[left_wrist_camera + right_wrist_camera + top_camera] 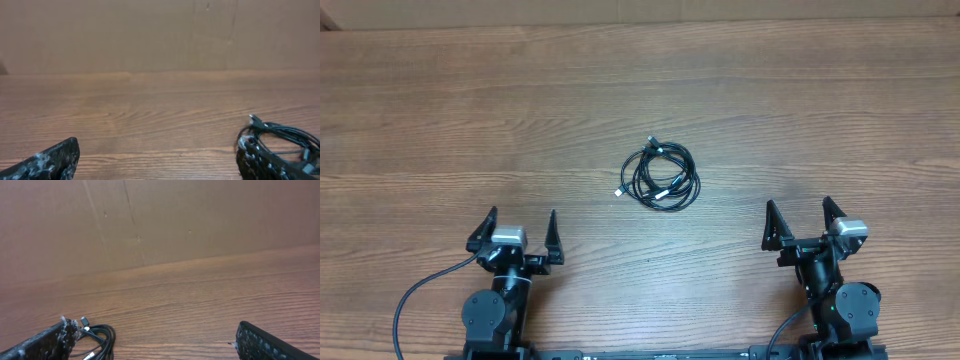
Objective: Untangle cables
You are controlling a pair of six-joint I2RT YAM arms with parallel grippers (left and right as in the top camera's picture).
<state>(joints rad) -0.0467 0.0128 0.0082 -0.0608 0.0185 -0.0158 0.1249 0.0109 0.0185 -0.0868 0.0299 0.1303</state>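
**A:** Start with the left gripper (518,218).

**B:** Sits at the lower left of the overhead frame, pointing up-frame. Spread wide, gripping nothing, with only bare table (440,120) in the gap.

**A:** Same from its wrist camera?

**B:** Yes. Shows there as two scuffed black fingers (55,162) in the bottom corners, well apart, with wood grain between.

**A:** And the right gripper (798,206)?

**B:** Lower right of the overhead frame, also spread and clamped on nothing. Appears in its own wrist view as fingers (260,345) at the bottom corners, again with bare wood between.

**A:** Now place the cables (660,180).

**B:** Just right of centre in the overhead frame, wound into a small black coil lying flat on the table. Up-frame of both grippers, between them left to right, well apart from each. Trails one silver-tipped plug (620,190) off the coil's left side.

**A:** Visible from the wrists too?

**B:** Partly. Peeks out at the lower right of the left wrist view (285,136), past the right-hand finger, and at the lower left of the right wrist view (97,336), beside the left-hand finger.

**A:** Anything further out?

**B:** A plain brown wall (150,35) beyond the table's far edge, and a thick black wire (410,300) curving from the left arm at the bottom left of the overhead frame.
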